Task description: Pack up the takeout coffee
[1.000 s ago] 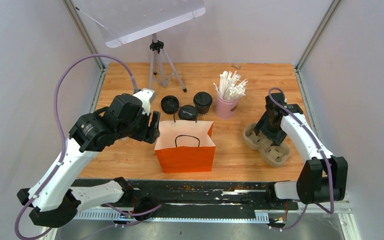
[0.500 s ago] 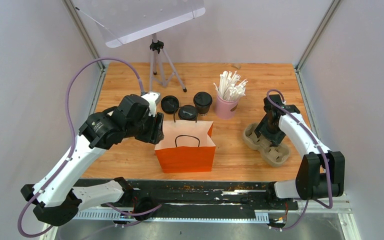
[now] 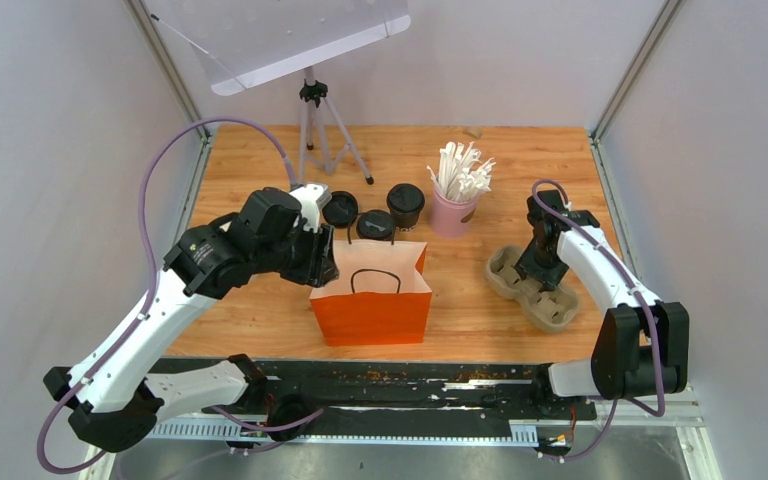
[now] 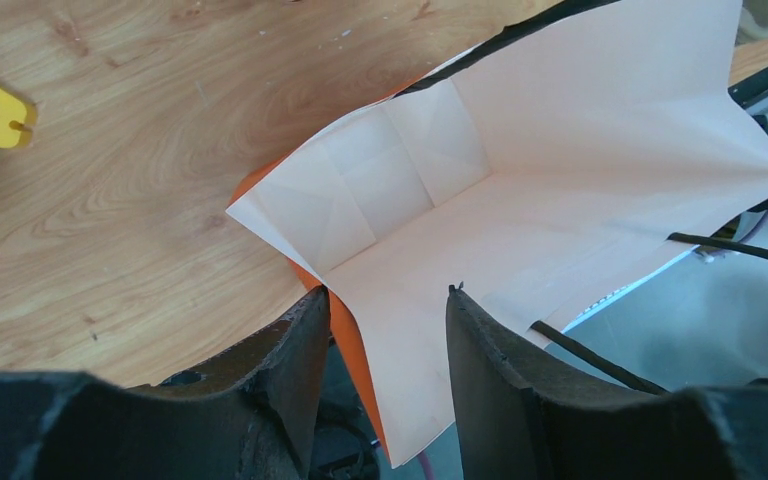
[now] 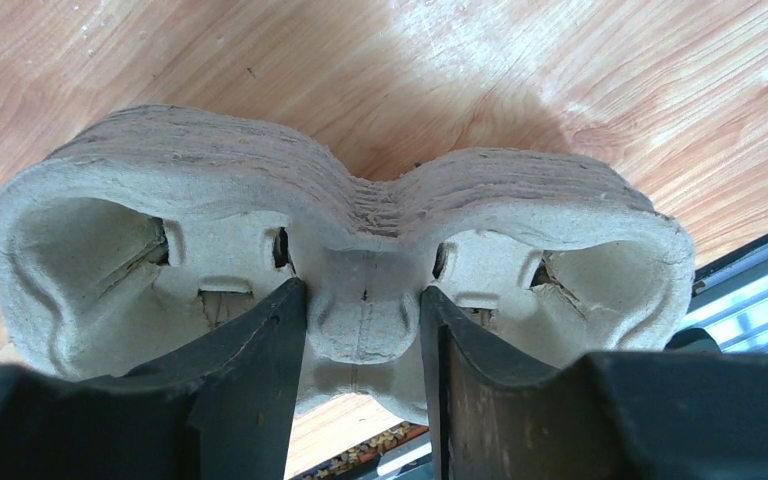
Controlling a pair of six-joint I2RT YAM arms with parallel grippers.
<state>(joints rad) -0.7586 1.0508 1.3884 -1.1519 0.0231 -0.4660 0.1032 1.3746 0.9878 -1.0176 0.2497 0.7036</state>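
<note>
Takeout coffee [image 3: 405, 204] behind bag [image 3: 370, 302] | left hand [image 4: 386, 294] ajar astride bag | right hand [image 5: 362, 290] pinching tray [image 5: 160, 165]

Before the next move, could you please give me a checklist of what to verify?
1. Orange bag upright, mouth open: ok.
2. Left gripper straddles the bag's side rim: ok; jaws not closed on it.
3. Right gripper straddles the pulp tray at its centre bridge: ok.
4. Right grip firm: cannot tell.
5. Tray wells empty: ok.
6. One lidded cup standing behind the bag: ok.
</note>
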